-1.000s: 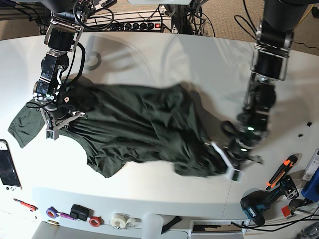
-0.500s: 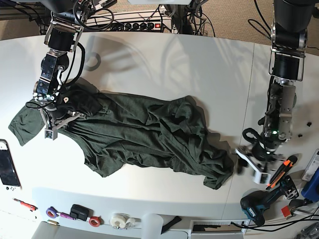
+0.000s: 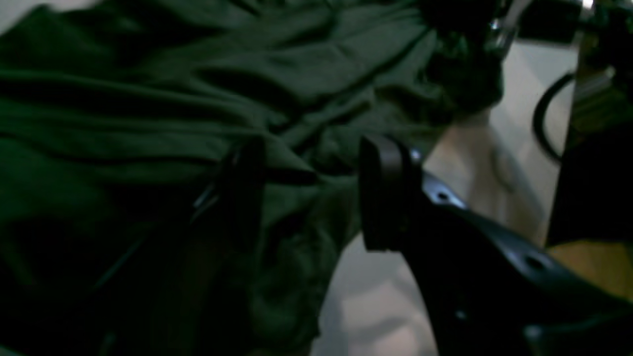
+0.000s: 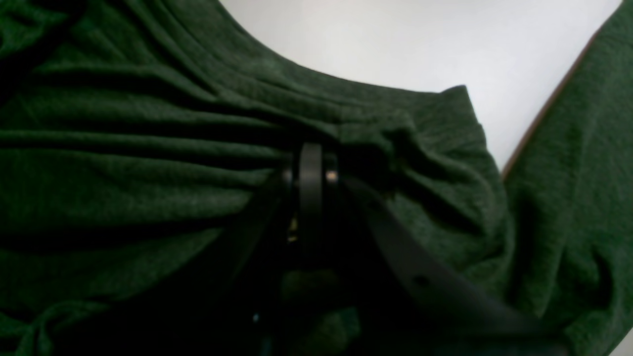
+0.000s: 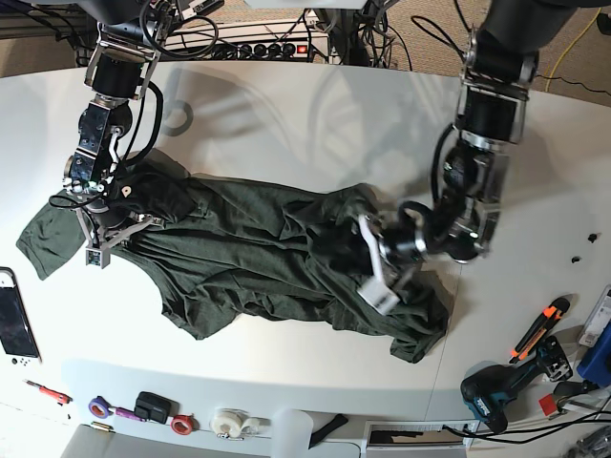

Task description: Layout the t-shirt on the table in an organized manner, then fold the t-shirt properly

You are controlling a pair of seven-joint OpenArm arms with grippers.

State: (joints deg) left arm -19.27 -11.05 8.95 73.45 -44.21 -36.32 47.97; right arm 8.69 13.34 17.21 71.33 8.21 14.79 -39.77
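The dark olive t-shirt (image 5: 248, 258) lies wrinkled across the white table (image 5: 315, 124), with one sleeve at the far left and a bunched hem corner at the front right. My right gripper (image 5: 95, 250) is at the shirt's left shoulder area. In the right wrist view this gripper (image 4: 310, 168) is shut on a gathered fold of the t-shirt (image 4: 123, 173). My left gripper (image 5: 372, 262) hovers over the shirt's right part. Its fingers (image 3: 383, 193) stand partway apart well above the fabric (image 3: 148, 99), so the left gripper (image 3: 314, 198) is partly open and grips nothing.
Along the front edge lie tape rolls (image 5: 229, 420), a cordless drill (image 5: 487, 396) and an orange cutter (image 5: 539, 329). A smartphone sits at the left edge. A power strip (image 5: 258, 48) and cables run behind the table.
My left gripper let go of the shirt's right corner, swung out to the right, then came back left over the shirt. The right part of the shirt settled flatter. The right arm stayed put.
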